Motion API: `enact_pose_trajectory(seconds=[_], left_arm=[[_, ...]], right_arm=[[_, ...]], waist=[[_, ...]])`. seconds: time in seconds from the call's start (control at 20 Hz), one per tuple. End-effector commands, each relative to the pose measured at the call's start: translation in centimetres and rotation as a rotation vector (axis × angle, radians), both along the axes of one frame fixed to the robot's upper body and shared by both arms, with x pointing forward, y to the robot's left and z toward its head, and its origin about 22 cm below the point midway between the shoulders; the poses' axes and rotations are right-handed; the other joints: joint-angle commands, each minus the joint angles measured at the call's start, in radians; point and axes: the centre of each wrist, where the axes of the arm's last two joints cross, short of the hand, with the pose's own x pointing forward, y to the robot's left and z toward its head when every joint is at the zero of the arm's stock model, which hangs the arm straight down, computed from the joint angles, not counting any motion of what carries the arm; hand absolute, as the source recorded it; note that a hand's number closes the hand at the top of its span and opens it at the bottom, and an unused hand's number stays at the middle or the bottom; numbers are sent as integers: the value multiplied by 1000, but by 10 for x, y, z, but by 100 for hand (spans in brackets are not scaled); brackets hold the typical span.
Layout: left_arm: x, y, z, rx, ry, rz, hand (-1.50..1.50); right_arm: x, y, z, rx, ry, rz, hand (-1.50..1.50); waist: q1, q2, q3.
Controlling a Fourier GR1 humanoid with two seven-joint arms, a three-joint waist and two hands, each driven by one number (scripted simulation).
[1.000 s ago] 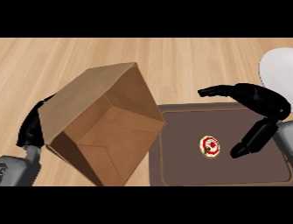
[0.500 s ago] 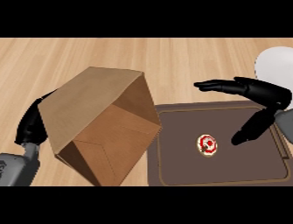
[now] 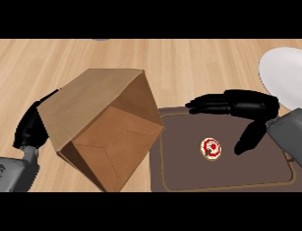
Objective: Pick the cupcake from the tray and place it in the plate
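Sitting mid-tray [image 3: 180,173], cupcake [image 3: 211,149] looks small, light, soft on top w/ squashable frosting, so grip low by the sides; right hand [image 3: 243,106] hovers just above it, fingers & thumb apart, holding nothing

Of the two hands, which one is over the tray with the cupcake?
The right hand: it hovers open above the brown tray, thumb near the cupcake. The left hand sits behind the paper bag, off the tray.
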Motion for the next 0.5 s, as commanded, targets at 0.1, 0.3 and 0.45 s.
enact_pose_trajectory(seconds=[0.1,0.3,0.45], left_arm=[[2,0,-14,46,36,31,0],[10,20,-11,46,31,59,0],[4,19,-19,36,53,69,0]], right_arm=[[13,12,-4,-112,-14,147,-150],[6,21,-6,-182,-42,175,-150],[-4,28,-14,-223,-46,197,-150]], waist=[[-6,4,-5],[-19,2,-5],[-24,-1,-5]])
